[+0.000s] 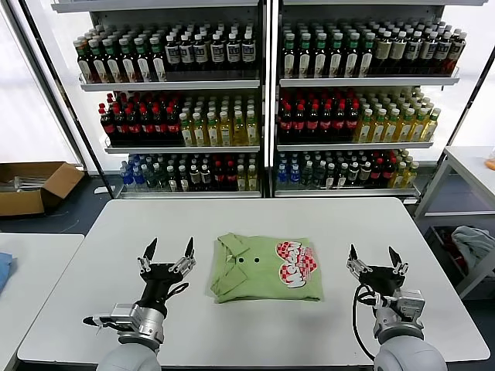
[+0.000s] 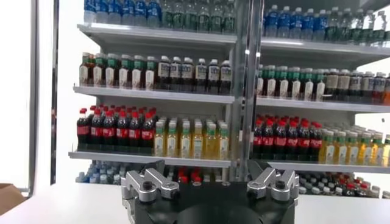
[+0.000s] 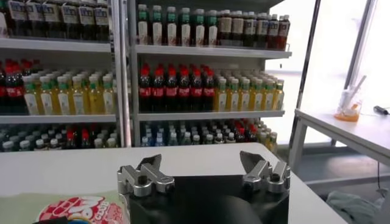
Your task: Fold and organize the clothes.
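Observation:
The light green polo shirt (image 1: 267, 267) lies folded into a compact rectangle in the middle of the white table (image 1: 255, 216), collar and dark buttons to the left, red-and-white chest print to the right. A corner of it with the print shows in the right wrist view (image 3: 79, 210). My left gripper (image 1: 167, 249) is open and empty, raised just left of the shirt, fingers pointing up toward the shelves; it shows in its own wrist view (image 2: 207, 173). My right gripper (image 1: 374, 256) is open and empty, raised just right of the shirt; it also shows in its wrist view (image 3: 204, 163).
Shelves of drink bottles (image 1: 263, 100) stand behind the table. A cardboard box (image 1: 35, 185) sits on the floor at far left. A second table (image 1: 31, 255) with a small blue cloth (image 1: 4, 270) is at left. A side table (image 1: 472, 166) and a cloth bundle (image 1: 472, 243) are at right.

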Action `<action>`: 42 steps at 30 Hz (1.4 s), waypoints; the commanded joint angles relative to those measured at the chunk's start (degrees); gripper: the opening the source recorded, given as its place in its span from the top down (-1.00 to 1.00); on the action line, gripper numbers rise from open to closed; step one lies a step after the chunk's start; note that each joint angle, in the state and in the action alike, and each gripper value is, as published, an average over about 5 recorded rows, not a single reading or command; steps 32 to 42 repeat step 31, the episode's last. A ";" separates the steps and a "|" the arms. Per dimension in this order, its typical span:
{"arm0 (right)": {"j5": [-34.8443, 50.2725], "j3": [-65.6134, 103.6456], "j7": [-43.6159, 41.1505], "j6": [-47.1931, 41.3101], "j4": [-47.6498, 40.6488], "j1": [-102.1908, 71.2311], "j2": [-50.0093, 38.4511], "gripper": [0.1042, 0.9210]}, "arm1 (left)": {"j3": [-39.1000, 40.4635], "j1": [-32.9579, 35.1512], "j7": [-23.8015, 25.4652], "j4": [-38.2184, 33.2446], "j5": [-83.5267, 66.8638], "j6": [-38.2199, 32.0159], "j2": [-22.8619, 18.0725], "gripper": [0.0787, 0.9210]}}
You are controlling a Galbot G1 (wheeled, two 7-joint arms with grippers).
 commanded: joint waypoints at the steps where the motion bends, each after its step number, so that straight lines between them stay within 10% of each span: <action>1: -0.63 -0.01 -0.16 0.28 0.01 -0.64 0.15 -0.76 | 0.25 0.09 0.09 -0.14 0.30 -0.90 -0.23 -0.77; 42: -2.51 0.94 -1.14 0.46 2.07 -3.19 0.94 -0.76 | 0.84 1.12 2.28 -1.94 4.46 0.65 -0.46 -0.77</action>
